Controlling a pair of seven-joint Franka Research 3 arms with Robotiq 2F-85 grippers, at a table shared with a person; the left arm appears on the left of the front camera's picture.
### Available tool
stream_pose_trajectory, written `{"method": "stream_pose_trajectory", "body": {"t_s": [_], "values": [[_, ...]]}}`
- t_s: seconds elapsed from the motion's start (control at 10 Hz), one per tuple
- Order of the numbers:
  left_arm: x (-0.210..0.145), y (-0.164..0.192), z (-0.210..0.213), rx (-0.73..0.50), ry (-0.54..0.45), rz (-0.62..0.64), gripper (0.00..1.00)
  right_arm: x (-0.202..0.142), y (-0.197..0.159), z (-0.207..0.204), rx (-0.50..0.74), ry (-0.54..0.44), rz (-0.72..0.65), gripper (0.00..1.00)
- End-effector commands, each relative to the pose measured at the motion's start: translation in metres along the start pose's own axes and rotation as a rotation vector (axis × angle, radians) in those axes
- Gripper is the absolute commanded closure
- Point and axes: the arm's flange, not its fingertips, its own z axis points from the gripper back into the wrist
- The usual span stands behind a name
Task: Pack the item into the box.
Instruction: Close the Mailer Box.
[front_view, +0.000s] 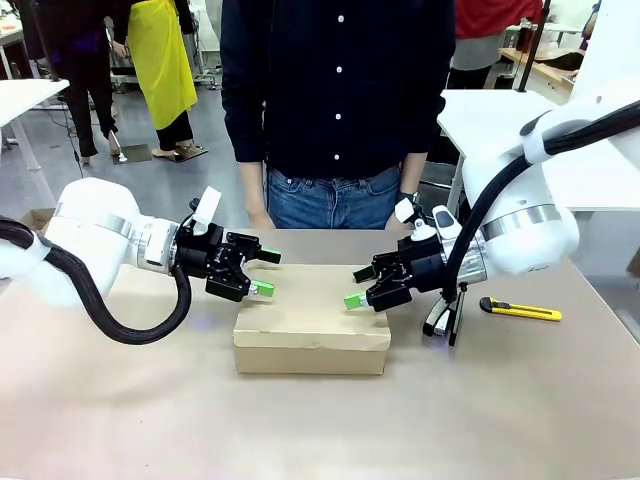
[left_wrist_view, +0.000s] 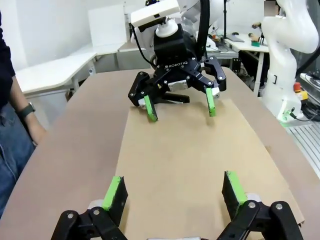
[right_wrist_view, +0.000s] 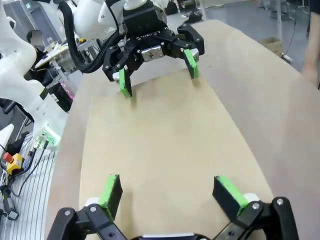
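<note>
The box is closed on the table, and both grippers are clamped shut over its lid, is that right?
Not quite. The box is closed on the table, but the left gripper and right gripper over its lid are open, fingers spread wide, as both wrist views show.

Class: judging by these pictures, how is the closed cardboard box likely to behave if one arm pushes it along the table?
The box looks shallow and broad, lying flat, so it would probably slide rather than tip. It is plain corrugated card, so likely light. Its flat lid may flex if pressed from above.
</note>
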Motion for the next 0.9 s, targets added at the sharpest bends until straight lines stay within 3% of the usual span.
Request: {"method": "stream_pose_trajectory", "body": {"t_s": [0.0,0.5,0.7,0.8], "values": [[0.002,0.006,0.004,-0.037,0.013,0.057,0.00,-0.009,0.001,0.002,-0.026,0.014,0.044,0.00],[0.029,-0.007,0.044,0.029,0.039,0.069,0.00,0.011,0.027,0.057,-0.021,-0.148,0.116,0.00],[0.071,-0.038,0.076,0.105,-0.016,0.025,0.00,0.018,0.037,0.095,-0.062,-0.247,0.020,0.00],[0.084,-0.055,0.094,0.147,-0.039,0.090,0.00,0.017,0.044,0.116,-0.054,-0.289,-0.090,0.00]]}}
